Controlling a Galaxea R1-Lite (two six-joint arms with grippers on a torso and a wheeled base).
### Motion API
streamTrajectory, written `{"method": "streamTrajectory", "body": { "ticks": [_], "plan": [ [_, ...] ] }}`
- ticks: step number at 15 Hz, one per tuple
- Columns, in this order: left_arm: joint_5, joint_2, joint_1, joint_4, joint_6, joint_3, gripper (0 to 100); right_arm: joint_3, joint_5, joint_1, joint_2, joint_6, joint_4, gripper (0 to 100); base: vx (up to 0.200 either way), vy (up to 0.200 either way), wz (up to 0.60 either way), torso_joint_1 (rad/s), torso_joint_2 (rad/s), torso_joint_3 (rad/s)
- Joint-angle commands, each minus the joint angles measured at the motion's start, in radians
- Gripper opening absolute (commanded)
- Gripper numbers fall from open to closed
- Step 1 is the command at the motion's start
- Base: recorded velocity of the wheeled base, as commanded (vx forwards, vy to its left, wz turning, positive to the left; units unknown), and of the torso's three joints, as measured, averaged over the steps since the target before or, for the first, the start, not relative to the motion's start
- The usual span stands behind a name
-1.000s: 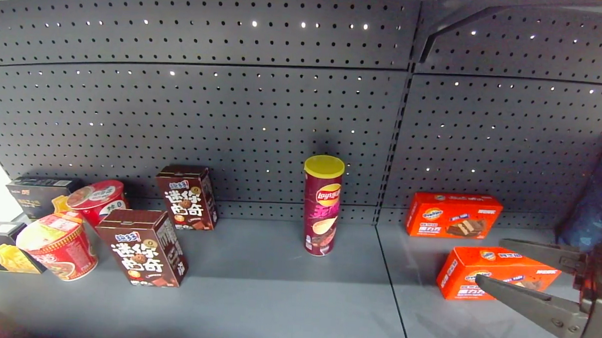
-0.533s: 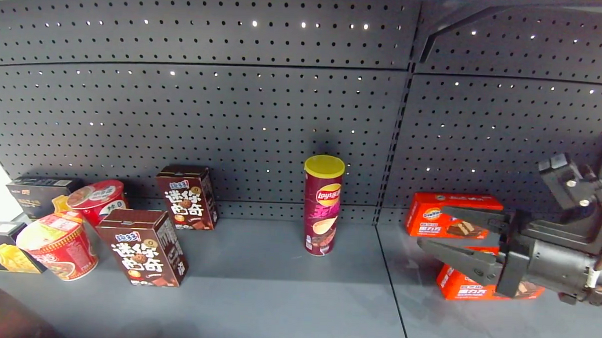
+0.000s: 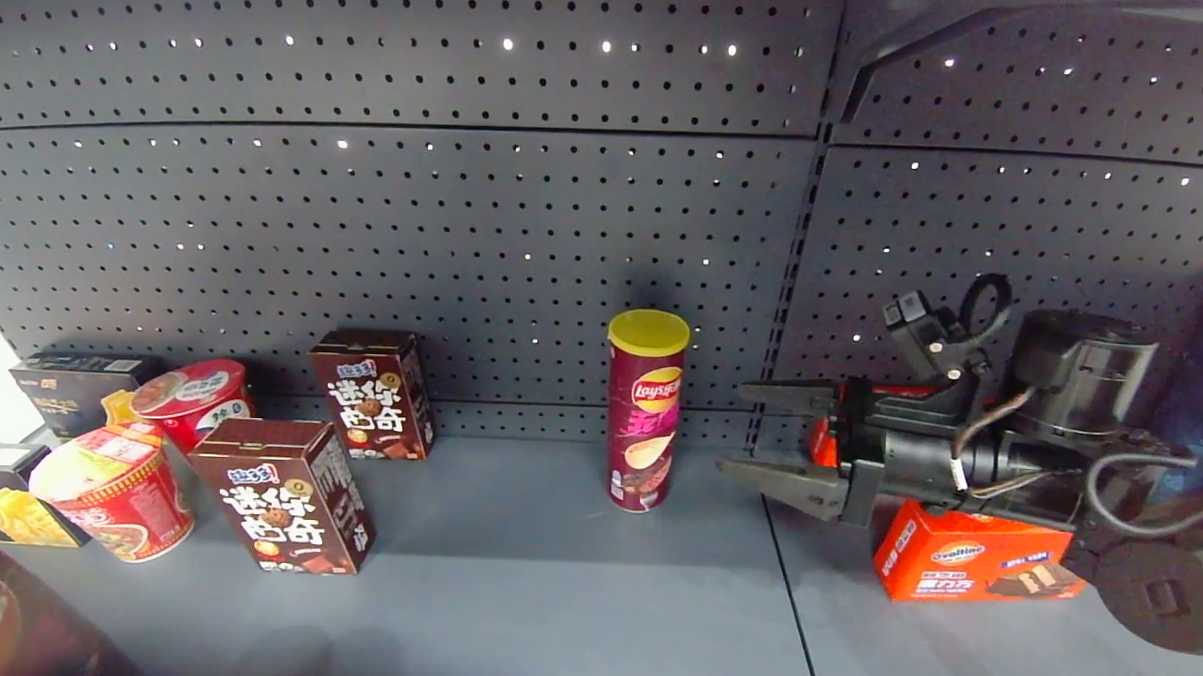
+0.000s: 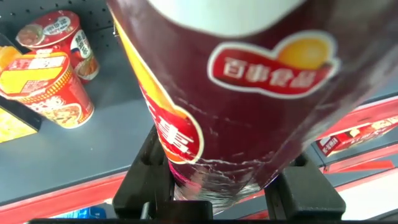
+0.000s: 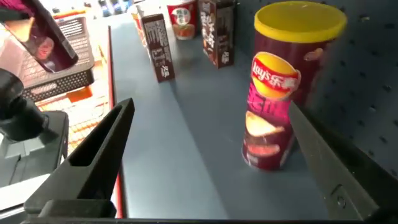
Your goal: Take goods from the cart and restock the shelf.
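Placing step, I'd say: your L gripper [image 4: 227, 190] clamps a chip can [image 4: 236, 93], 8 o'clock. R gripper [image 3: 733, 430] gapes wide, empty, 3 o'clock of the standing can [image 3: 645, 420]. Next: move R left and close it around the standing can.

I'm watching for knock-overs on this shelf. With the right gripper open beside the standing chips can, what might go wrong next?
1. The right gripper is open and level with the tall chips can; a finger clipping its side could tip it.
2. Its arm sits close over the orange box; lowering may shove it.
3. The left gripper holds a second can; set down near the cup noodles, it might topple them.
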Motion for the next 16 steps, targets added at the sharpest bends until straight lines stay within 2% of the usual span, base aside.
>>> {"method": "streamTrajectory", "body": {
  "ticks": [1,4,8,16],
  "plan": [
    [0.000,0.003,0.000,0.000,0.000,0.002,0,-0.066,0.016,0.006,0.086,-0.001,0.008,100,0.000,0.000,0.00,0.000,0.00,0.000],
    [0.000,0.000,0.001,0.001,0.001,0.005,0,-0.172,0.019,0.003,0.148,-0.002,0.076,100,0.000,0.000,0.00,0.000,0.00,0.000],
    [0.002,-0.001,0.001,0.003,0.001,0.007,0,-0.270,0.019,0.005,0.237,-0.002,0.079,100,0.000,0.000,0.00,0.000,0.00,0.000],
    [0.011,-0.021,0.004,0.010,0.005,0.028,0,-0.345,0.019,0.012,0.353,-0.002,0.077,100,0.000,0.000,0.00,0.000,0.00,0.000]
  ]
}}
